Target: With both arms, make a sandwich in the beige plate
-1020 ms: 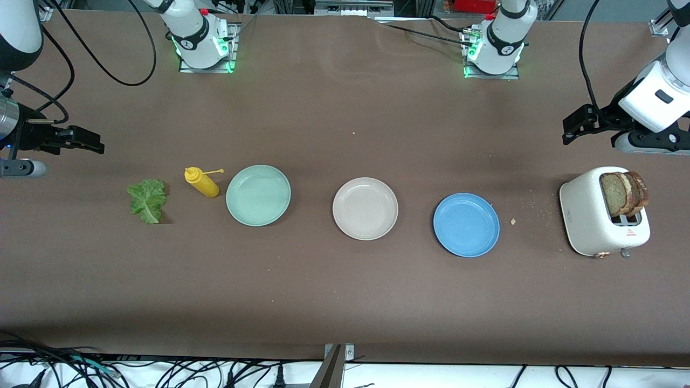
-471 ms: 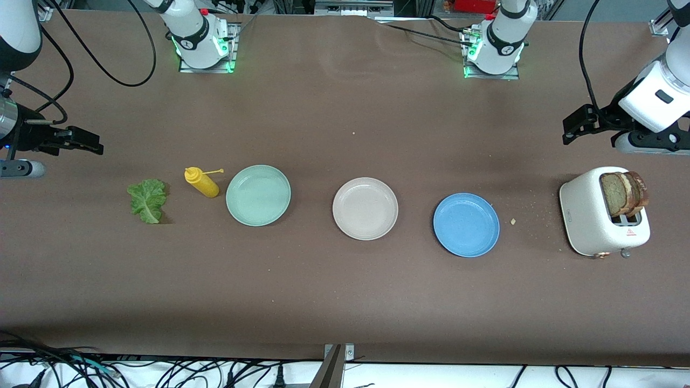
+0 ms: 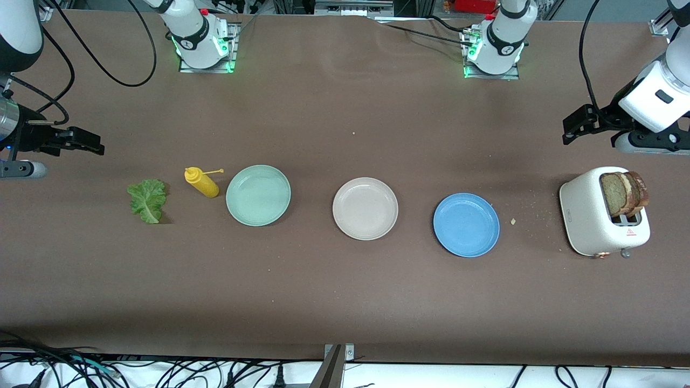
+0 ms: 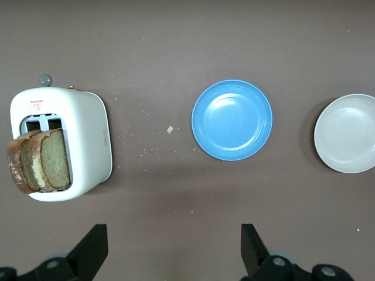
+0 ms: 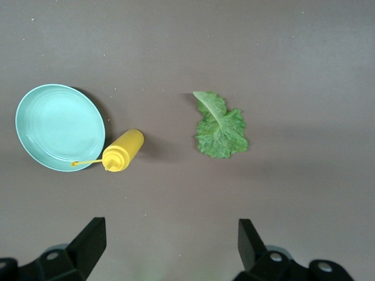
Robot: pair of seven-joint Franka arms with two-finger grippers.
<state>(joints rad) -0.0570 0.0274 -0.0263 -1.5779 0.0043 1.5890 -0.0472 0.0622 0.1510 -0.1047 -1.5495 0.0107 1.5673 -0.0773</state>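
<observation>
**Both arms parked, nothing picked yet**

My left gripper [image 3: 572,127] hangs spread and empty over bare table by the toaster [image 3: 593,218], whose two bread slices [image 3: 622,193] I judge it should take first. My right gripper [image 3: 86,143], also spread, hangs near the lettuce leaf [image 3: 146,200]. The beige plate [image 3: 365,208] sits bare between the mint-green plate [image 3: 258,194] and blue plate [image 3: 466,224].
</observation>
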